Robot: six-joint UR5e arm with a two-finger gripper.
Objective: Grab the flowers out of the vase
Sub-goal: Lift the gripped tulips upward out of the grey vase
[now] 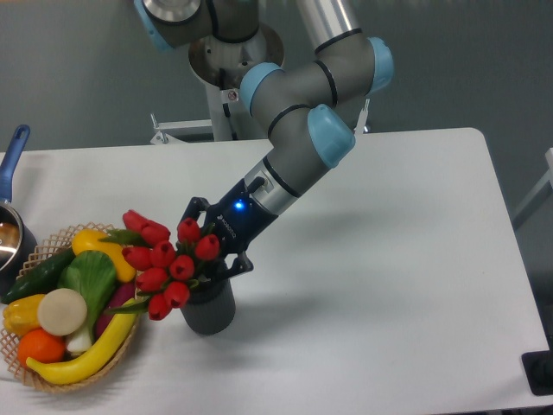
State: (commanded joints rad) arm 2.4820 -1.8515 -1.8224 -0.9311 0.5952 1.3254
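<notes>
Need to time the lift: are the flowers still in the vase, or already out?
Still in. The flowers lean left over the vase, stems running into its mouth; the gripper has closed around them.

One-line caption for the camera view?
Claw closed on red tulip flowers above the grey vase, beside a produce basket.

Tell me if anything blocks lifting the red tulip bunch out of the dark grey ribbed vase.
Nothing visible blocks it. The black two-finger gripper is already at the stems of the red tulip bunch, just above the dark grey ribbed vase. The space above is open. The woven wicker basket of fruit and vegetables sits alongside, under the leaning buds.
</notes>
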